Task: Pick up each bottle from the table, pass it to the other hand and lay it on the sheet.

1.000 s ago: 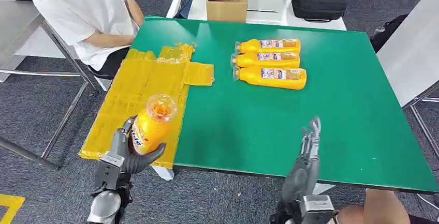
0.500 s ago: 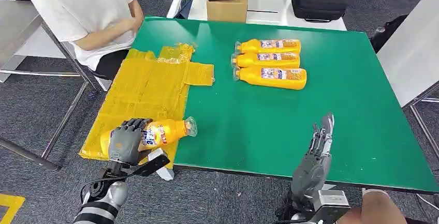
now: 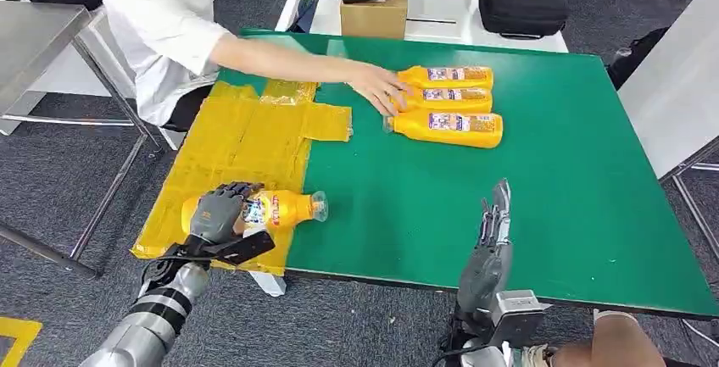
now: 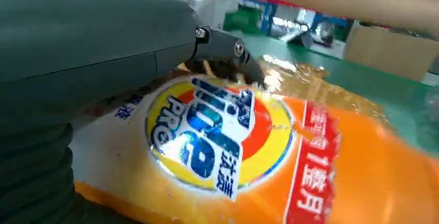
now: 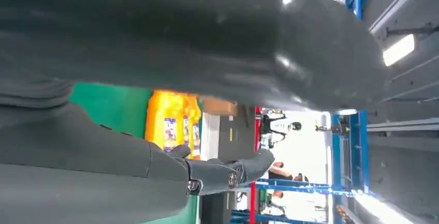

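Observation:
An orange bottle (image 3: 280, 208) lies on its side on the yellow sheet (image 3: 229, 151) at its near edge, cap toward the green table. My left hand (image 3: 219, 214) is open over its base end, letting go of it; up close its label (image 4: 217, 136) sits under my fingers (image 4: 222, 53). Three more orange bottles (image 3: 448, 127) lie side by side at the table's far middle, also seen past my right hand (image 5: 171, 123). My right hand (image 3: 490, 248) stands upright at the near table edge, fingers straight and holding nothing.
A person in a white shirt (image 3: 161, 24) reaches an arm over the table, their hand (image 3: 380, 89) touching the caps of the far bottles. A cardboard box (image 3: 373, 11) and a black case (image 3: 522, 4) sit behind the green table (image 3: 551, 189).
The person has stretched an arm out to the far bottles. My left hand has lowered the bottle and laid it on its side on the sheet. My right hand has shifted a little left.

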